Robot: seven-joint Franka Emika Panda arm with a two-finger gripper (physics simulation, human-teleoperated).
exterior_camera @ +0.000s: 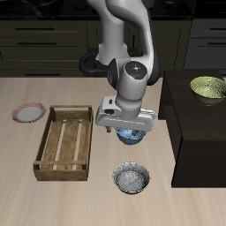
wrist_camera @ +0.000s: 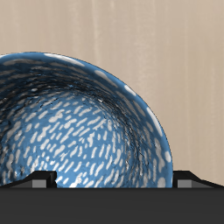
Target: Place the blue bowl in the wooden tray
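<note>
The blue bowl [exterior_camera: 131, 135], with a bright blue speckled interior, sits on the table beside the wooden tray [exterior_camera: 64, 141], partly hidden under my gripper [exterior_camera: 129, 126]. The gripper hangs directly over the bowl, very close to it. In the wrist view the blue bowl [wrist_camera: 83, 131] fills most of the picture, and the gripper [wrist_camera: 112, 180] has its fingertips [wrist_camera: 39, 180] far apart at either side, holding nothing. The tray is a light-brown slatted crate with nothing in it.
A greyer silver-white speckled bowl [exterior_camera: 131, 177] sits near the table's front edge. A small pink-rimmed plate [exterior_camera: 28, 111] lies beside the tray. A green bowl [exterior_camera: 208, 86] stands on a dark raised block [exterior_camera: 196, 124] at the table's side.
</note>
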